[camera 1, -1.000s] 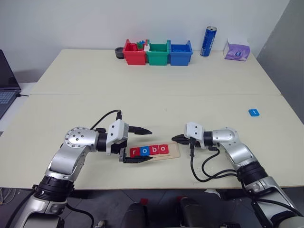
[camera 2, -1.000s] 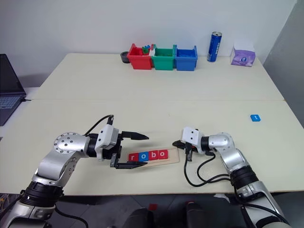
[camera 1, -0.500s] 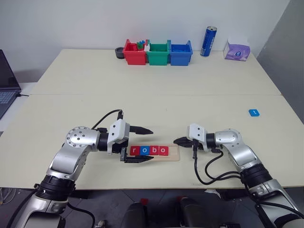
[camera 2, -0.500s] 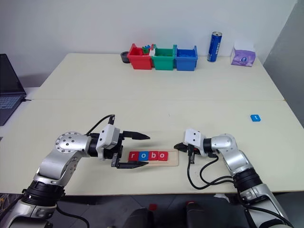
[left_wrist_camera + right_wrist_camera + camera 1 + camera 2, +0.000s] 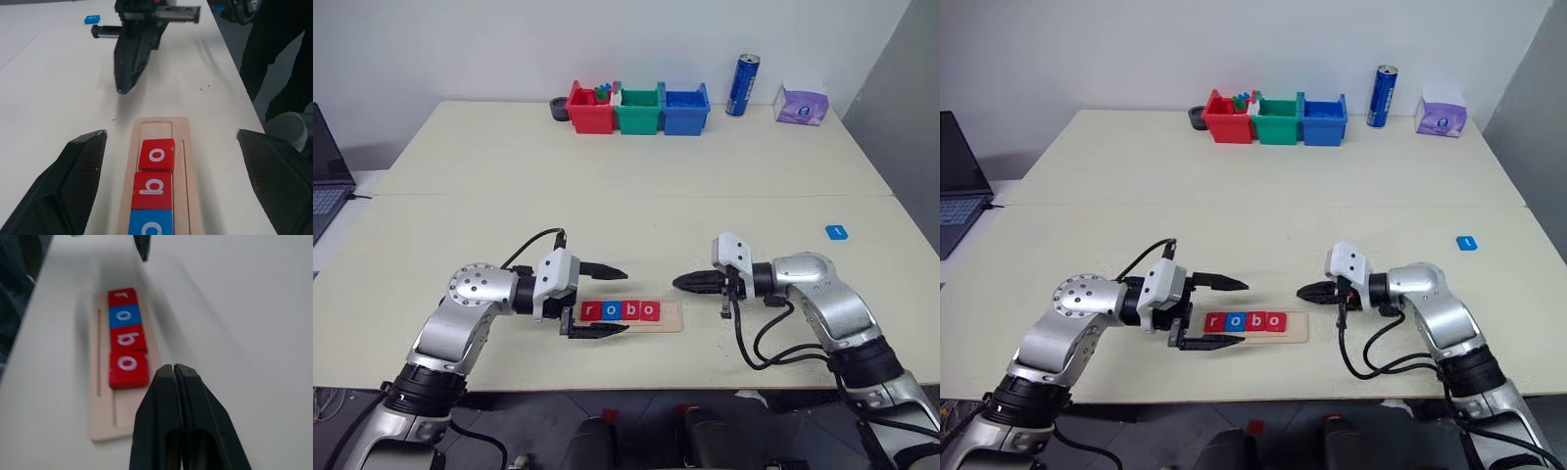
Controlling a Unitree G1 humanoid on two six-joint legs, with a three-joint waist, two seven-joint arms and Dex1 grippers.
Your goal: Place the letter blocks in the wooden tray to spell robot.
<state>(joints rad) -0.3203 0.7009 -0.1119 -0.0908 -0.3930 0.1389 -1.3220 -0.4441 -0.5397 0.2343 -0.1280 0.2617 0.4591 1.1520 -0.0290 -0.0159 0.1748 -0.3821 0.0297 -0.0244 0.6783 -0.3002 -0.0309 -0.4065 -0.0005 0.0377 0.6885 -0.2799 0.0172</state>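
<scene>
Nearest the robot, the wooden tray (image 5: 628, 313) lies flat on the pale surface (image 5: 636, 166) between the two arms, and four of the letter blocks (image 5: 620, 310) sit in its groove side by side, reading r, o, b, o from the robot's left: red, blue, red, red. The slot at the tray's right end is bare, so the word lacks only its last letter. The left gripper (image 5: 607, 300) sits at the tray's left end with its jaws spread wide, one finger on each side of the strip, holding nothing. The right gripper (image 5: 690, 283) hovers just beyond the tray's right end, pointing toward it, its jaws pressed together or nearly so and empty. Farther off to the right, well apart from the tray, the fifth tile, the blue block (image 5: 836, 232), lies alone on the surface; its letter is too small to read, but by judgement it is the missing t. What remains, then, is to fetch that tile and set it in the empty slot. At the far edge stand the plastic bins (image 5: 638, 109), a can (image 5: 743, 85) and a tissue pack (image 5: 801, 102), which play no part.
</scene>
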